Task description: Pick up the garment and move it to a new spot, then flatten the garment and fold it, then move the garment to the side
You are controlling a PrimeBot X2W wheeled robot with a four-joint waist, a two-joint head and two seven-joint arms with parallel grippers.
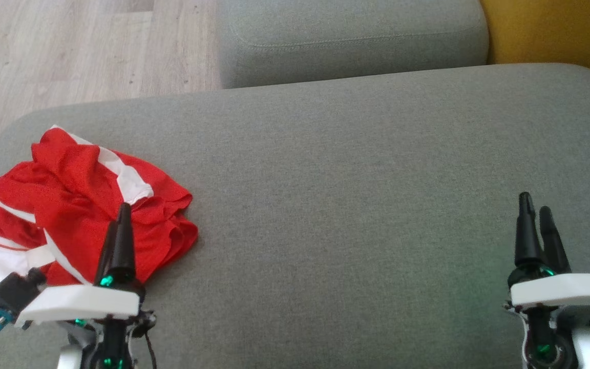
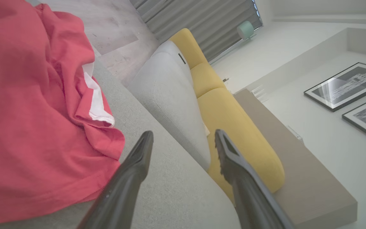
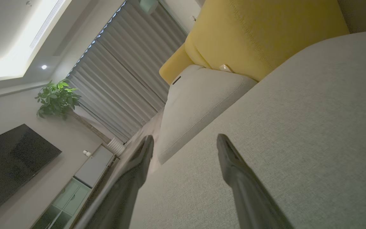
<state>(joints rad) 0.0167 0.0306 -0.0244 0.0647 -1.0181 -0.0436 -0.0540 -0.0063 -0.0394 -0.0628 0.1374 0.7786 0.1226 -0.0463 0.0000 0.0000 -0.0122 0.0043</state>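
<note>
Garment [image 1: 80, 205], a crumpled red-and-white heap, is lying at the left end of the wide grey cushion [image 1: 351, 169], its long axis running diagonally from the near-left edge toward the middle, red hem pointing right. Both arms are reaching forward level, the left gripper [image 1: 122, 207] hanging near that hem, the right gripper [image 1: 535, 200] well apart over bare fabric. Wrist views are showing both jaws spread wide, holding nothing; the head view is showing the fingers edge-on.
</note>
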